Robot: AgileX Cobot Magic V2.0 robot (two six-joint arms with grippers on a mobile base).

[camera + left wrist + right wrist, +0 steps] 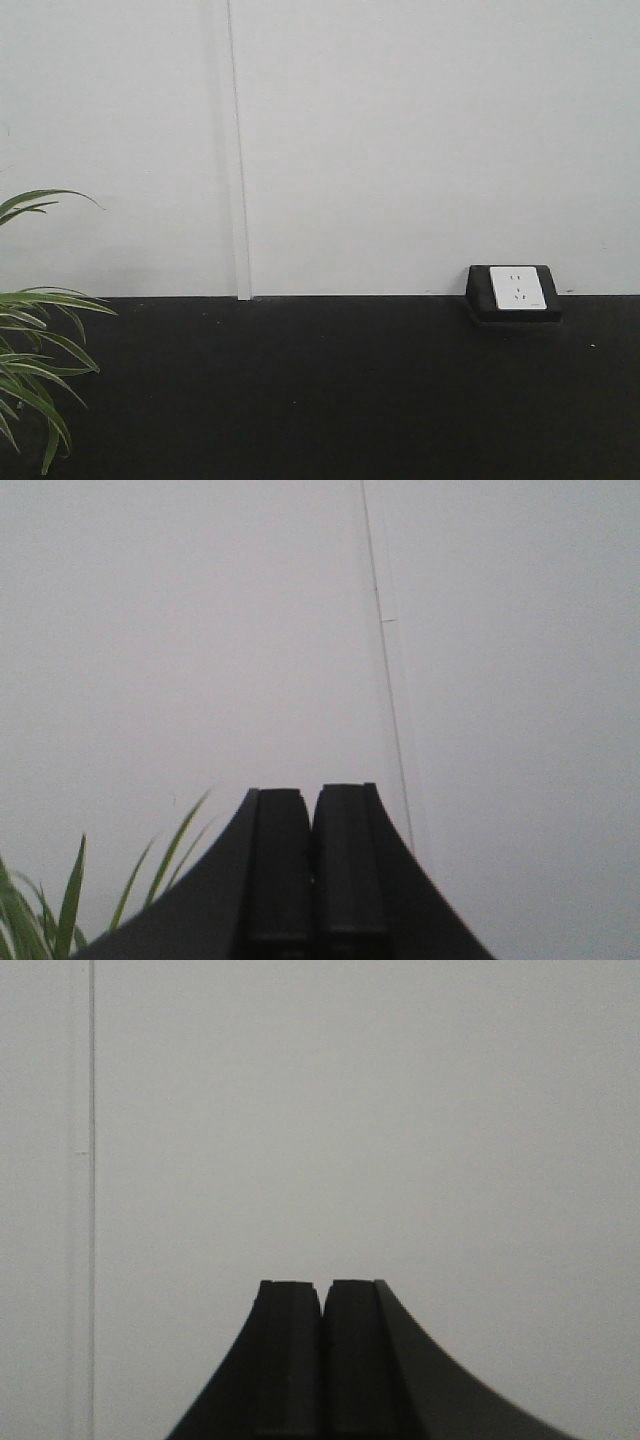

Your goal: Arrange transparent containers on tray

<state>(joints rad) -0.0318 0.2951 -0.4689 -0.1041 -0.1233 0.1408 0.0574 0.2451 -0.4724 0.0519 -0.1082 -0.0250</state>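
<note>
Transparent containers not in view. Left gripper [312,794] jaws together, empty, facing white wall [150,630]; right gripper [322,1286] likewise.

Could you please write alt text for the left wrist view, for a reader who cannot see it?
The left gripper, black jaws shut on nothing, points at a plain white wall with a thin vertical seam. Green plant leaves show at lower left.
</note>
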